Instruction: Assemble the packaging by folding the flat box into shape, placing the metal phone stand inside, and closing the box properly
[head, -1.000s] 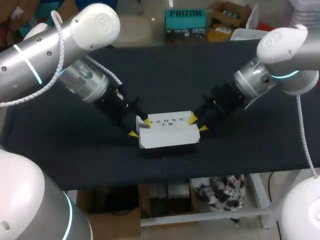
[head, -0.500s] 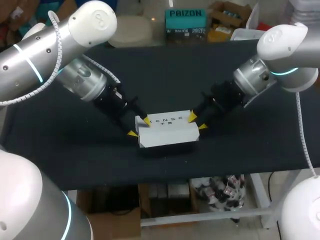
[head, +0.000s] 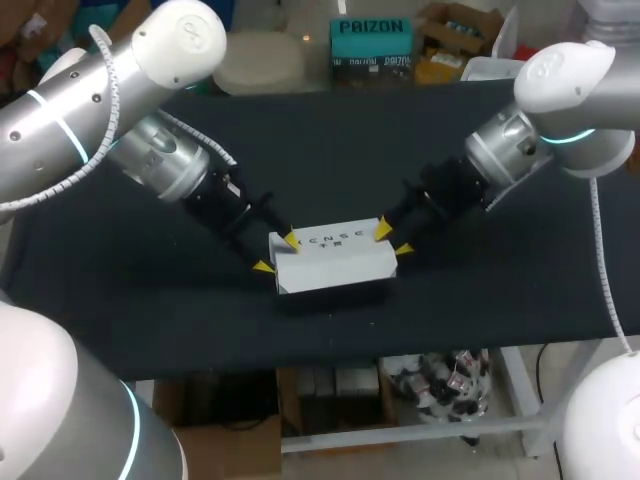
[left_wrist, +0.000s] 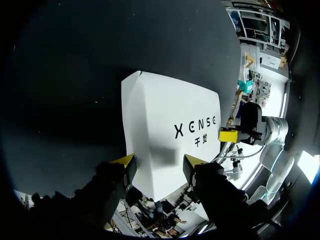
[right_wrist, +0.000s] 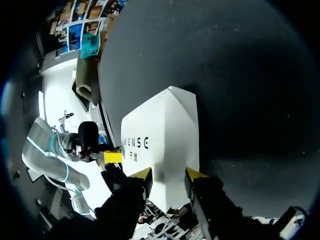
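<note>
The white box (head: 335, 260) is held just above the black table (head: 150, 320), toward 6 o'clock from the table's middle and not far from the near edge. Its printed face is up.

The left gripper (head: 277, 254) is at the box's 9 o'clock end. Its fingers (left_wrist: 126, 163) are clamped on that end from both sides. The right gripper (head: 392, 239) is clenched the same way on the 3 o'clock end, where the right wrist view shows a yellow tip against each side of the end. Both ends are therefore partly hidden by fingers.

Behind them the left arm (head: 160, 165) slants off toward 10 o'clock and the right arm (head: 500, 150) toward 2 o'clock.

Compared with a second ago, the box and both grippers have shifted slightly toward 12 o'clock.

The box's long axis runs roughly from 9 to 3 o'clock, with the 3 o'clock end a little farther from the near edge.
</note>
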